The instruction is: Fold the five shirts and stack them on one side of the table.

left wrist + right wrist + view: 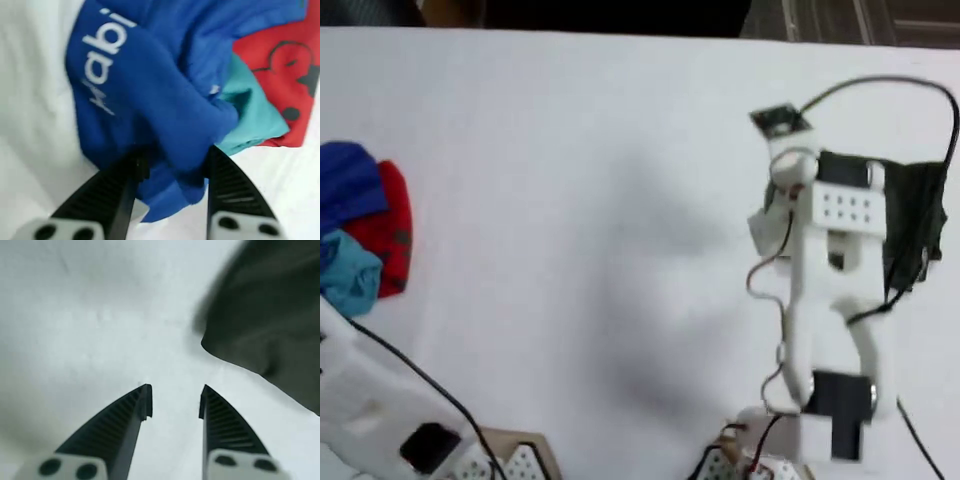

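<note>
My left gripper (174,159) has its fingers partly spread around a bunched fold of the blue shirt (150,85), heaped with the teal shirt (250,110) and red shirt (280,65). I'd pinch one layer only and lift slowly. My right gripper (175,390) is part-open over bare table (75,315), beside the dark shirt (270,315).

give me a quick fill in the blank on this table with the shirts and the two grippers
1. The left gripper straddles a fold of the lettered shirt, which is ____.
2. The right gripper hangs over the table with its jaws ____.
3. The dark shirt lies beside the ____ gripper.
4. The shirt with the black drawing is ____.
Missing words: blue; open; right; red.
</note>
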Controlling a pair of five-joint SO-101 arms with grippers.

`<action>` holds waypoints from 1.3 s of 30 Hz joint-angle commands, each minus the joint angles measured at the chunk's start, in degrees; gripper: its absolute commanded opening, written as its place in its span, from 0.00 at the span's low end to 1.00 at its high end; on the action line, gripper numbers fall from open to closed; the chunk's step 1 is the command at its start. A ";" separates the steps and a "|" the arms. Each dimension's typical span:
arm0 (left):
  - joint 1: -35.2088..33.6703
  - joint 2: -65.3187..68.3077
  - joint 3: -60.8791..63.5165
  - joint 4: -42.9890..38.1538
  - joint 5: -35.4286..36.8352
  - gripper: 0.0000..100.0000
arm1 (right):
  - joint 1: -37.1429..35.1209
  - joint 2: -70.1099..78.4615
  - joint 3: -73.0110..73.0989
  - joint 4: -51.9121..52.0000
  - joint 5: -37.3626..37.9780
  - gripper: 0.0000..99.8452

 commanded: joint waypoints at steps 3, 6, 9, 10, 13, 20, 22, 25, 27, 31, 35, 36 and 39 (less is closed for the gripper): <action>-1.23 -0.26 -3.91 -0.53 -0.88 0.21 | -0.31 -7.34 17.85 -13.32 0.18 0.16; 0.00 -0.18 -3.38 -0.44 -0.62 0.20 | -0.31 -7.34 24.44 -18.95 -0.09 0.16; 1.32 -0.18 -3.30 0.35 -0.44 0.17 | -0.31 -7.34 29.89 -23.78 -0.18 0.16; 1.93 -0.26 -3.38 0.53 -0.44 0.12 | -0.31 -7.34 31.65 -25.36 -0.18 0.16; 3.52 -0.53 -3.74 1.23 1.93 0.03 | -0.31 -7.43 37.01 -31.69 -0.18 0.16; 12.13 -0.79 -10.77 9.49 6.68 0.03 | -0.31 -9.27 44.22 -41.54 -0.18 0.16; 15.47 -0.79 -16.66 14.59 9.32 0.03 | -0.31 -9.54 44.48 -41.54 -0.18 0.16; 20.48 -1.58 -24.75 17.23 12.04 0.03 | -1.45 -9.54 44.75 -41.80 -0.18 0.16; 22.77 -3.78 -27.12 16.97 13.10 0.03 | -2.86 -9.54 45.45 -42.42 -0.18 0.16; 31.21 -9.76 -27.30 16.97 15.56 0.03 | -4.00 -9.71 46.42 -43.56 -0.18 0.16; 42.81 -17.32 -27.65 16.97 16.09 0.03 | -4.00 -9.63 46.42 -43.56 -0.18 0.16; 45.71 -19.16 -27.38 16.97 16.09 0.03 | -4.00 -9.63 46.42 -43.56 -0.18 0.16; 52.57 -22.68 -27.30 16.97 16.09 0.03 | -4.00 -9.63 46.42 -43.56 -0.18 0.16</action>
